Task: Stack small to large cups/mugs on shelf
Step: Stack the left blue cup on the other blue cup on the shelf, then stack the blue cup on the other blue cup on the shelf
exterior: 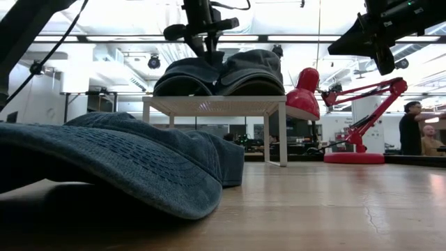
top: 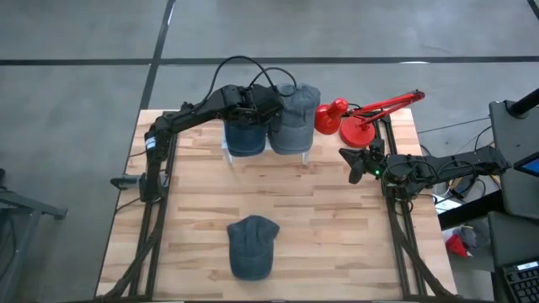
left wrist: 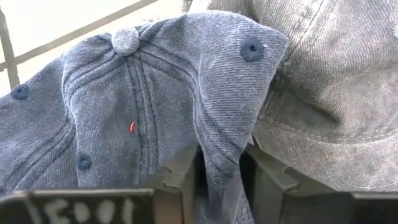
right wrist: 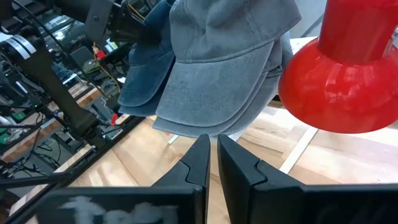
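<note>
Letting go of a fold of crown fabric, the left gripper (left wrist: 217,186) is opening on the dark denim cap (left wrist: 143,106) atop the white rack (exterior: 216,106), beside the grey cap (top: 295,118). Soft, light cloth likely collapses; grip crown or brim. Another denim cap (top: 253,246) lies near the front edge. The right gripper (right wrist: 211,162) waits nearly closed, empty, beside the red lamp (top: 358,122).
</note>
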